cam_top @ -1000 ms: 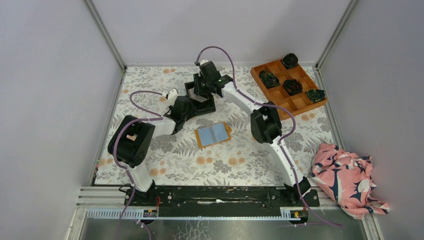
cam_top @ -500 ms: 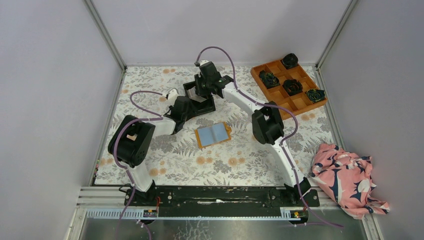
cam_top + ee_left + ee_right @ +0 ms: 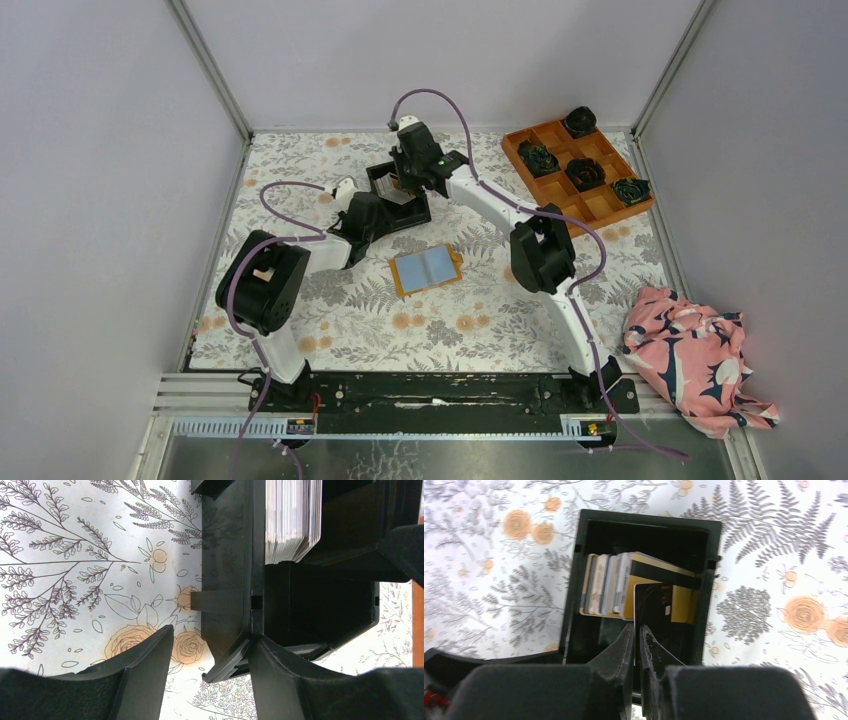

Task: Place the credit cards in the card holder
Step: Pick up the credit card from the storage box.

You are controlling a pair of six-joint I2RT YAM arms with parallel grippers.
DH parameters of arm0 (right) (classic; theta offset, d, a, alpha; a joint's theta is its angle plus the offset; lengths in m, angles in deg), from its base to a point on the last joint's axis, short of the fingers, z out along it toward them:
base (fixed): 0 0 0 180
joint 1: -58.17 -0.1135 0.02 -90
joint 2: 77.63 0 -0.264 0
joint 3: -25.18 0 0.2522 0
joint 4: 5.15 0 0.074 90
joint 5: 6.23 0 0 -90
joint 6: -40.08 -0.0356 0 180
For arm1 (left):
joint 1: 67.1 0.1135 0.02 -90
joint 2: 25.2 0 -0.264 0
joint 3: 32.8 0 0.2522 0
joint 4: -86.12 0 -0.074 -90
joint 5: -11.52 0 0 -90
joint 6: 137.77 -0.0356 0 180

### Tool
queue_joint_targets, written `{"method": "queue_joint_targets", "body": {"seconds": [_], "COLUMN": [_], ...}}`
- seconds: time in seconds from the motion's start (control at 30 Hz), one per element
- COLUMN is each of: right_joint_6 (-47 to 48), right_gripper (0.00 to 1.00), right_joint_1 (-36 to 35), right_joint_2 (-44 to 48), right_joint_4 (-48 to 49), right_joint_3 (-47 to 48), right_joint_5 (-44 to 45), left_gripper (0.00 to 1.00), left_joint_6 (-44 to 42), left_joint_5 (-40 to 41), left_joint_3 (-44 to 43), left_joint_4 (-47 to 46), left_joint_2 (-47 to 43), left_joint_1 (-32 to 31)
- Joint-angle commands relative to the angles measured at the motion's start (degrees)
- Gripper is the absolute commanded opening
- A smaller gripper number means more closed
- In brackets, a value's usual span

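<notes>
The credit cards (image 3: 616, 585) stand as a stack inside the black bin (image 3: 574, 580). My right gripper (image 3: 636, 626) is shut on one dark-faced card (image 3: 654, 607) and holds it upright just above the stack. In the top view it (image 3: 404, 178) hangs over the bin (image 3: 415, 210). My left gripper (image 3: 212, 635) is open, its jaws straddling the bin's wall (image 3: 227, 580) at a corner, with the card stack (image 3: 292, 520) beyond. The card holder (image 3: 427, 269) lies open, blue side up, on the table in front of the bin.
An orange compartment tray (image 3: 570, 225) with dark rosettes sits at the back right. A pink patterned cloth (image 3: 690, 360) lies at the right near edge. The grey enclosure walls close in the floral table on three sides.
The right arm's elbow has shifted right and its wrist has drawn slightly back over the bin, uncovering more of it. The left arm and the card holder have not moved.
</notes>
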Motion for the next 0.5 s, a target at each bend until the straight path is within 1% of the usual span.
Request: {"method": "queue_joint_targets", "body": {"seconds": [0.0, 0.07, 0.1, 0.27, 0.47], "right_joint_6": [3.4, 4.5, 5.1, 8.0, 8.3], "right_gripper": [0.08, 0.01, 0.00, 0.00, 0.00], "right_joint_1": [-0.3, -0.3, -0.3, -0.1, -0.1], "right_joint_2": [4.0, 5.3, 6.0, 11.1, 20.1], "right_joint_4": [2.3, 4.4, 5.5, 10.8, 14.0], "right_joint_3": [-2.2, -4.7, -6.0, -12.2, -19.6], "right_joint_5": [4.8, 6.3, 7.3, 9.5, 7.8], "left_gripper": [0.62, 0.62, 0.62, 0.64, 0.67], "left_joint_6": [-1.3, -1.4, -1.5, -2.4, -3.2], "left_joint_5": [0.3, 0.7, 0.9, 1.7, 0.2], "left_joint_3": [-0.4, -0.4, -0.4, -0.9, -0.4], "left_joint_4": [-2.1, -2.1, -2.1, -1.6, -1.3], "left_joint_2": [-1.7, -2.6, -3.1, -6.1, -11.9], "left_joint_1": [0.4, 0.3, 0.3, 0.3, 0.1]}}
